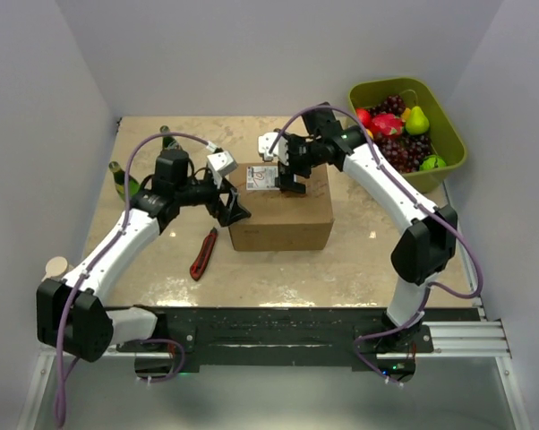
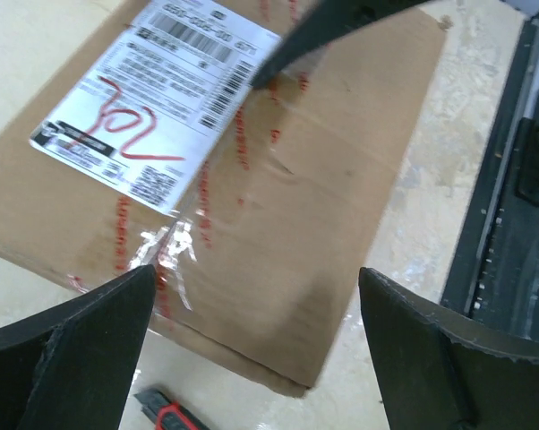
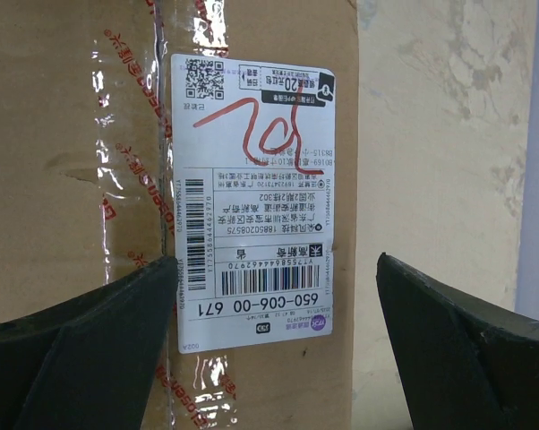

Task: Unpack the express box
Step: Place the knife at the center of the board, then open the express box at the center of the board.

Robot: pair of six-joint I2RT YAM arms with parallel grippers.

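Observation:
The express box (image 1: 283,215) is a closed brown carton in the middle of the table, sealed with clear tape printed in red. A white shipping label (image 1: 262,176) sits on its top near the back left. My left gripper (image 1: 234,208) hovers open by the box's left side. In the left wrist view its black fingers (image 2: 90,340) frame the box's near corner (image 2: 287,269) with nothing between them. My right gripper (image 1: 292,179) hangs open above the label (image 3: 256,197), straddling the box's edge (image 3: 341,376), holding nothing.
A red and black utility knife (image 1: 203,255) lies on the table left of the box. An olive-green tub (image 1: 449,134) of fruit stands at the back right. Green bottles (image 1: 122,179) stand at the back left. The black base rail (image 1: 296,327) runs along the near edge.

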